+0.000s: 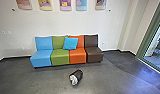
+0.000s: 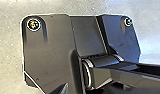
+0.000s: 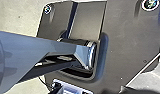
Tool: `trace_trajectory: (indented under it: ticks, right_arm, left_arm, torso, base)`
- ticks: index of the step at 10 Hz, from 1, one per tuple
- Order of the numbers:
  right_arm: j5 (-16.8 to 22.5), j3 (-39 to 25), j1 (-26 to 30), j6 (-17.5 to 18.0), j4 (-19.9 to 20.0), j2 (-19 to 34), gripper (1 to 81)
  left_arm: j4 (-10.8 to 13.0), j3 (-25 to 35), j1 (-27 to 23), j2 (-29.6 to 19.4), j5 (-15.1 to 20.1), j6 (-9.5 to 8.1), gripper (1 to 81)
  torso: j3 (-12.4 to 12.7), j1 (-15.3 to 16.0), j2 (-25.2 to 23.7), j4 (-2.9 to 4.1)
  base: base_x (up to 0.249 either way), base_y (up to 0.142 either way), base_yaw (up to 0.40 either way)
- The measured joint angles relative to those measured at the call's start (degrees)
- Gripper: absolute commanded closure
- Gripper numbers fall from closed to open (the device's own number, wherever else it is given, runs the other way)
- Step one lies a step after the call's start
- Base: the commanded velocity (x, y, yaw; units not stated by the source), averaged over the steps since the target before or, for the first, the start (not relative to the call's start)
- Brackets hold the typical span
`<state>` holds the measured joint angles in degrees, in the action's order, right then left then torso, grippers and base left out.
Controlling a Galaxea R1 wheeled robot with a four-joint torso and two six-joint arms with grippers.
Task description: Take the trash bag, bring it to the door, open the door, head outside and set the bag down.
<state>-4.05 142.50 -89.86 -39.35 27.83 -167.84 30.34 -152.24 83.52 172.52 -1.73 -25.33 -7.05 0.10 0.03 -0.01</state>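
Nearest, the robot's two arms seem to hang close over its own base, perhaps to stay compact; whether the left gripper and right gripper are spread or pressed together, I cannot tell. Ahead, the black trash bag with a crumpled whitish end (image 1: 78, 74) lies on the grey floor (image 1: 48, 77), probably there for easy reach; it looks short, bulging and tilted. Behind it, well apart, stand four joined seats, blue, green, orange and brown (image 1: 60, 55), likely against the wall to leave room.
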Motion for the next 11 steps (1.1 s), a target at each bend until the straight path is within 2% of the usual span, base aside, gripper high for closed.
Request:
trace_trajectory:
  ticks: [11]
  right_arm:
    - [0.0,0.0,-0.5,0.0,0.0,0.0,1.0]
  left_arm:
    - [-0.1,0.0,0.0,0.0,0.0,-0.02,1.0]
  torso:
    - [0.0,0.0,0.0,0.0]
  base:
    - [0.111,0.0,0.0]
